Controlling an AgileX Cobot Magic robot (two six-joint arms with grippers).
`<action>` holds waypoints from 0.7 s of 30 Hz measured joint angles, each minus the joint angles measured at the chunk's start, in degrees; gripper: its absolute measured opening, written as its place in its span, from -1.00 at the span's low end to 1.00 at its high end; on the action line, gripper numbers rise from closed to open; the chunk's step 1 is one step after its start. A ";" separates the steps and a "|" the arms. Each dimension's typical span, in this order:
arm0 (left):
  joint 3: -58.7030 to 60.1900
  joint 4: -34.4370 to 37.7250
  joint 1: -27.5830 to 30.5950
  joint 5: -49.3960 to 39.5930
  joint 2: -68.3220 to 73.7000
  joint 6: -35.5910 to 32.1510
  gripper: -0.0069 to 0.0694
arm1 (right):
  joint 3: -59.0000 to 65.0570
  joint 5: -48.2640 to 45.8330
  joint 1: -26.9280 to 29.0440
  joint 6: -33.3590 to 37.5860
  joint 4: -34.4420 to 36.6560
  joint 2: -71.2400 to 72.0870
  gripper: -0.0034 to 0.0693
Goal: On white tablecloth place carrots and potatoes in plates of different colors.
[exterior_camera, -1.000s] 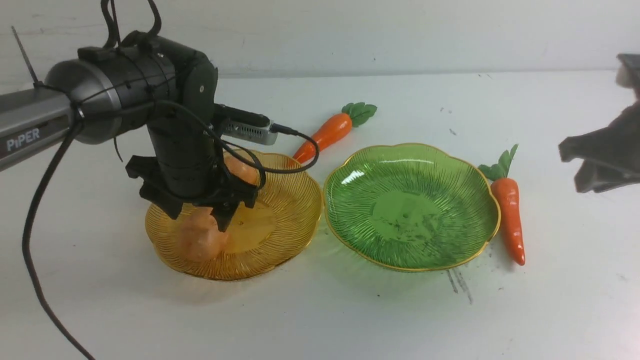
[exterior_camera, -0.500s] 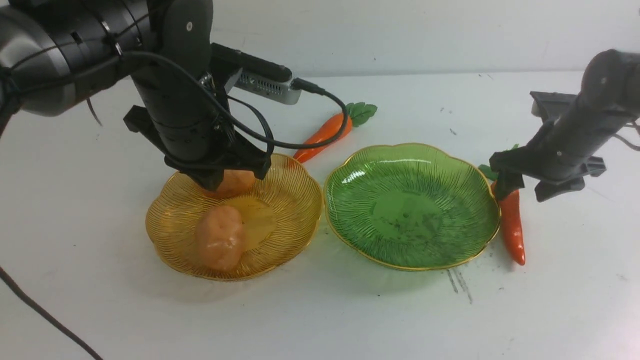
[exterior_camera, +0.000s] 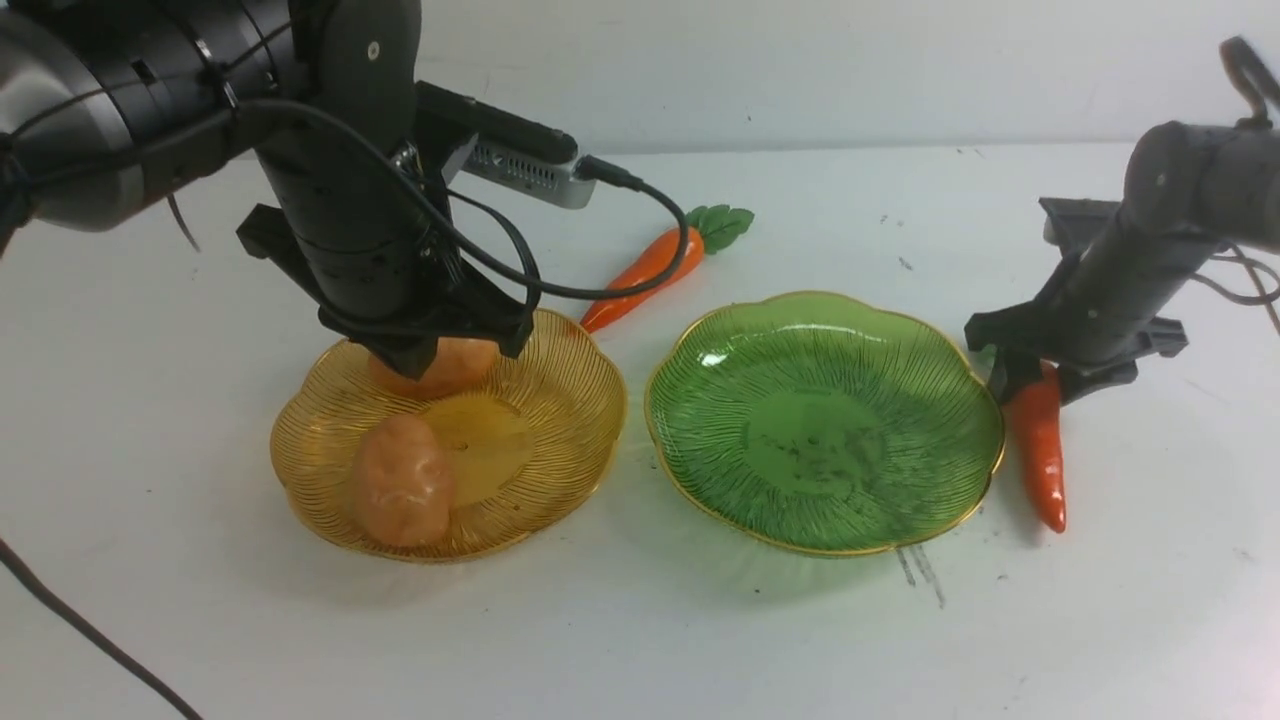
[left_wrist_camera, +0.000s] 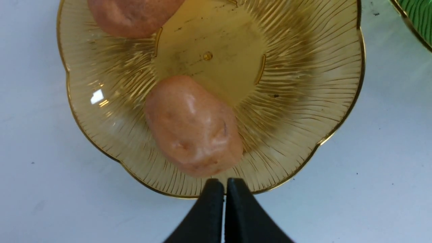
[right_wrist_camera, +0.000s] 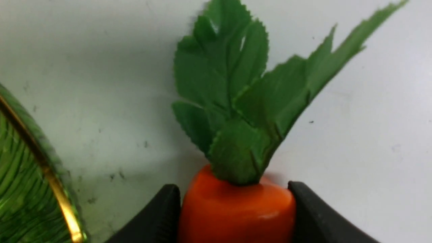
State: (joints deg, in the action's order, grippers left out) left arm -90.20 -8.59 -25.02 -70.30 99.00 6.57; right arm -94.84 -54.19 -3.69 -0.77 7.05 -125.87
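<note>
Right hand [exterior_camera: 1037,385] tight around carrot [exterior_camera: 1042,460] just beside green plate [exterior_camera: 720,400]; left hand [left_wrist_camera: 224,189] closed.

Left arm [exterior_camera: 340,200]: bulky matte-black housings, a rounded grey-silver joint at its 10 o'clock, one small bright screw [exterior_camera: 372,47] near 12. A silver vented box [exterior_camera: 525,170] sits at its 2 o'clock, with a glossy black cable [exterior_camera: 645,187] plugged into it. Left gripper [left_wrist_camera: 224,184] ends in plain black tapered fingers [left_wrist_camera: 207,209]; right arm [exterior_camera: 1140,270] is a slimmer dark-grey tube with thin wires [exterior_camera: 1225,283] at 3 o'clock.
</note>
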 joint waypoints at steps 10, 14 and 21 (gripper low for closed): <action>0.00 0.18 0.00 1.31 0.00 0.00 -0.83 | -11.34 -12.21 -0.27 -1.32 -0.17 5.52 0.10; 0.00 1.59 0.00 7.09 0.00 0.00 -0.83 | -14.17 -13.49 -2.62 -1.25 6.16 8.75 0.10; -4.15 6.46 0.00 13.48 3.74 -2.34 -0.83 | -14.25 -15.61 -9.89 3.21 9.57 4.96 0.10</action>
State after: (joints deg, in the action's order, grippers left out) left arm -94.35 -2.13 -25.02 -56.82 102.74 4.23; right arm -109.09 -69.80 -13.58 2.45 16.62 -120.91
